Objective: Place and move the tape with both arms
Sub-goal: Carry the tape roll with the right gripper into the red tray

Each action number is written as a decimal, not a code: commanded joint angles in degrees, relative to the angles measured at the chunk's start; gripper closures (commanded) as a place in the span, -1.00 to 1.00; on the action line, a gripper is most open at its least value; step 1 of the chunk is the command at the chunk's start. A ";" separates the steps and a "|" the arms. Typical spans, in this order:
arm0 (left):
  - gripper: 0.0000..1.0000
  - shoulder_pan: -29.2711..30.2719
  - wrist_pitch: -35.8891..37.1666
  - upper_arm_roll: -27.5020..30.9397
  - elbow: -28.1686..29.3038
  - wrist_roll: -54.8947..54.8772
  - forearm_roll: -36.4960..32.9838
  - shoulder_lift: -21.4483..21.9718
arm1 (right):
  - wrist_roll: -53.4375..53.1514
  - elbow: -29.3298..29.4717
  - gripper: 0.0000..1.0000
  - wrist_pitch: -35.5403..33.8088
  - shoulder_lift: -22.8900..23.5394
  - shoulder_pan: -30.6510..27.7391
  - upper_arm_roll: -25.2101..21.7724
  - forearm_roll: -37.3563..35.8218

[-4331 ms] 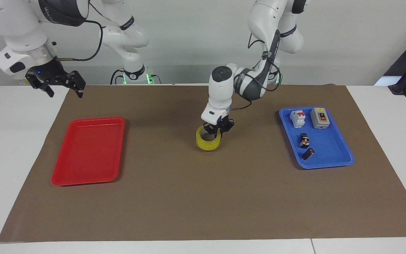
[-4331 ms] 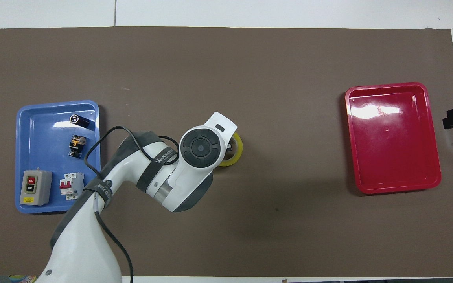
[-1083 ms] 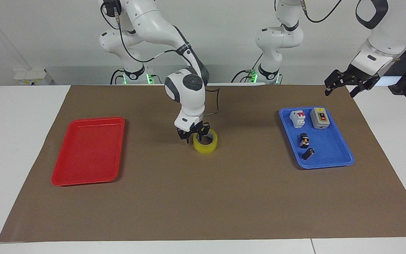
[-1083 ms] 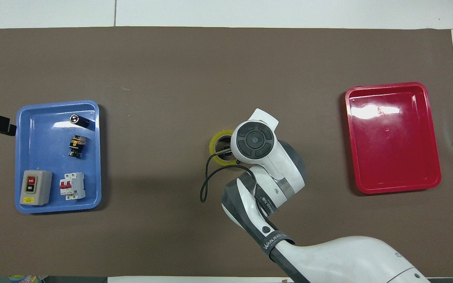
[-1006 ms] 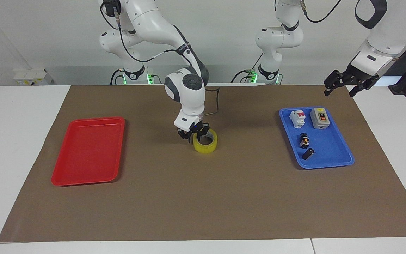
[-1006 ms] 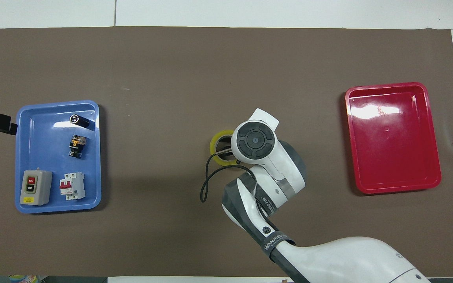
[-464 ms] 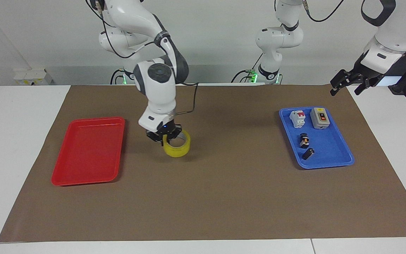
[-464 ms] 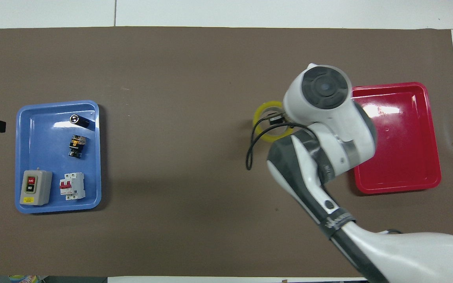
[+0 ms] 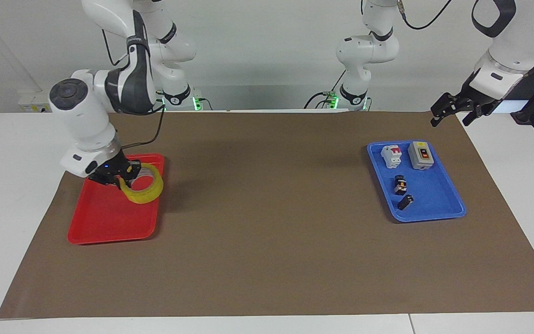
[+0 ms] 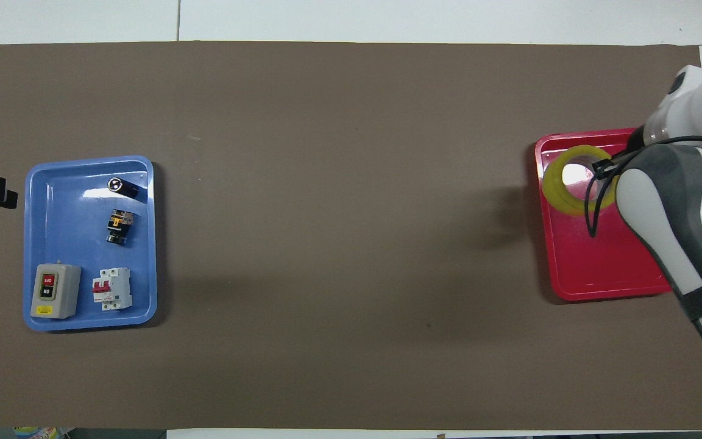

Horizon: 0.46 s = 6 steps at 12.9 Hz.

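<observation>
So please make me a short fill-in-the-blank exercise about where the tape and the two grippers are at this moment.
1. The right gripper is shut on the roll of yellow ____.
2. The tape hangs over the ____ tray.
3. The left gripper waits with open fingers, raised near the table end where the ____ tray lies.
4. The grey switch box and the circuit breaker lie in the blue tray, at its end ____ to the robots.

Missing words: tape; red; blue; nearer
</observation>
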<state>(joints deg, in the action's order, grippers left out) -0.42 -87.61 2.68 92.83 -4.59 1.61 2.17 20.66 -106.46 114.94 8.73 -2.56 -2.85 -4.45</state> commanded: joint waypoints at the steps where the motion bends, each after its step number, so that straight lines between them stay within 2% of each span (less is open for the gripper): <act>1: -1.00 -0.19 0.60 0.05 0.95 0.54 0.68 1.00 | 5.95 -7.51 1.00 6.07 -3.19 -4.02 0.91 1.29; 4: -1.00 -0.19 0.60 0.04 0.95 0.54 0.68 1.00 | 8.08 -17.27 1.00 15.29 -5.91 -7.62 0.83 1.29; 6: -1.00 -0.19 0.51 0.04 0.95 0.54 0.68 1.00 | 8.08 -20.80 1.00 19.51 -6.62 -8.68 0.82 1.29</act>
<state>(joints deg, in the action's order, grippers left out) -0.42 -87.61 2.66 92.83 -4.59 1.61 2.17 27.23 -121.99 130.63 5.85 -9.53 -2.83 -4.36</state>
